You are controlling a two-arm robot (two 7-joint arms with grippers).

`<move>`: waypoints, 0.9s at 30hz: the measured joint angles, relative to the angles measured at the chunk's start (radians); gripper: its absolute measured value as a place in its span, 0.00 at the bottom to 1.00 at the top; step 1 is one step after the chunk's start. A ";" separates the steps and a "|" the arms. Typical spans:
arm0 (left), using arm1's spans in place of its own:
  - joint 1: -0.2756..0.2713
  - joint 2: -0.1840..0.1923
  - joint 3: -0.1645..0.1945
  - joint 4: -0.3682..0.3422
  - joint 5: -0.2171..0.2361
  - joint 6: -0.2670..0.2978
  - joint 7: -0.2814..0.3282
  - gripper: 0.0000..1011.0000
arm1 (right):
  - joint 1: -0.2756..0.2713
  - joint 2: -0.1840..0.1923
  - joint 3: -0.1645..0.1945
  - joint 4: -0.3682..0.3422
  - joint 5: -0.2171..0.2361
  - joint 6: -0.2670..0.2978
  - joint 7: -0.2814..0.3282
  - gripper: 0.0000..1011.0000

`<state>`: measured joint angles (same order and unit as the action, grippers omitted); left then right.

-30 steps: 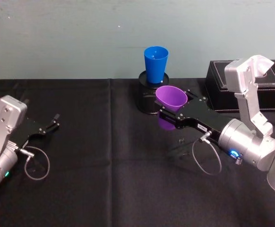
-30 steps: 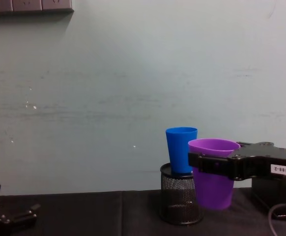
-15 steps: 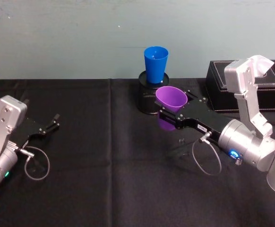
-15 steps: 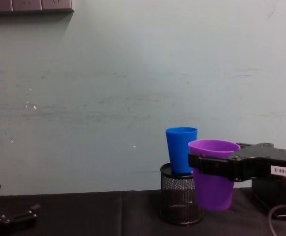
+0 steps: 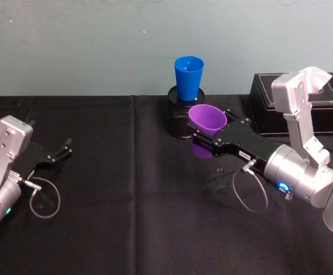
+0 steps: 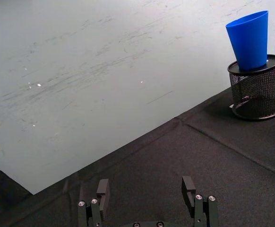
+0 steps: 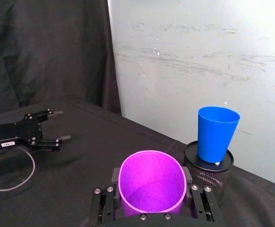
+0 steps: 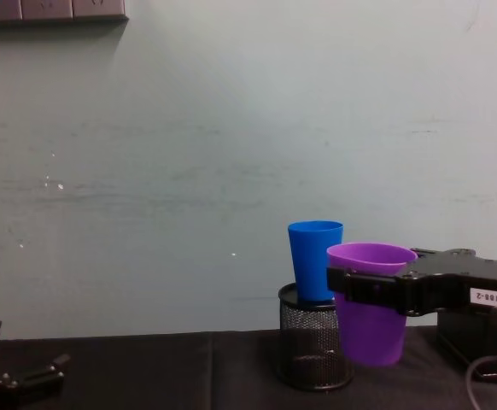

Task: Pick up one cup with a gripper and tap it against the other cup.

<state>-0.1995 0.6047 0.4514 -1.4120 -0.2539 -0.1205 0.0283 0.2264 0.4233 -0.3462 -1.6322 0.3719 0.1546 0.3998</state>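
Well to the left of the black wire-mesh pen holder [image 5: 177, 123], the left gripper [image 5: 68, 146] is laid low over the black cloth [image 5: 132, 217], its fingers spread apart and unloaded. Open cloth is left between it and the holder. The blue cup [image 5: 188, 77] is seated upright on the holder's closed top, all of it standing above the mesh. Just in front of the holder and slightly to its right, the purple cup [image 5: 206, 119] is clasped by the right gripper [image 5: 211, 133]. One black finger is pressed to each side of the cup's wall a little under the rim, and the mouth is turned up. The cup's base is carried clear of the cloth, above the level of the holder's foot. A gap is seen between the purple rim and the blue cup. A white label [image 8: 488, 295] on the right gripper's body appears to read 188-2. Right of the holder, a black box [image 5: 326, 112] is set near the wall, close behind the right arm.
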 joint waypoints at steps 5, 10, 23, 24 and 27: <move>0.000 0.000 0.000 0.000 0.000 0.000 0.000 0.99 | 0.000 0.000 0.000 0.000 0.000 0.000 0.000 0.72; 0.000 0.000 0.000 0.000 0.000 0.000 0.000 0.99 | 0.000 0.000 0.000 0.000 0.000 0.000 0.000 0.72; 0.000 0.000 0.000 0.000 0.000 0.000 0.000 0.99 | 0.000 0.000 0.000 0.000 0.000 0.000 0.000 0.72; 0.000 0.000 0.000 0.000 0.000 0.000 0.000 0.99 | 0.000 0.000 0.000 0.000 0.000 0.000 0.000 0.72; 0.000 0.000 0.000 0.000 0.000 0.000 0.000 0.99 | 0.000 0.000 0.000 0.000 0.000 0.000 0.000 0.72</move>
<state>-0.1995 0.6047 0.4514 -1.4120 -0.2539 -0.1205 0.0283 0.2264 0.4233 -0.3462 -1.6321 0.3715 0.1546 0.3996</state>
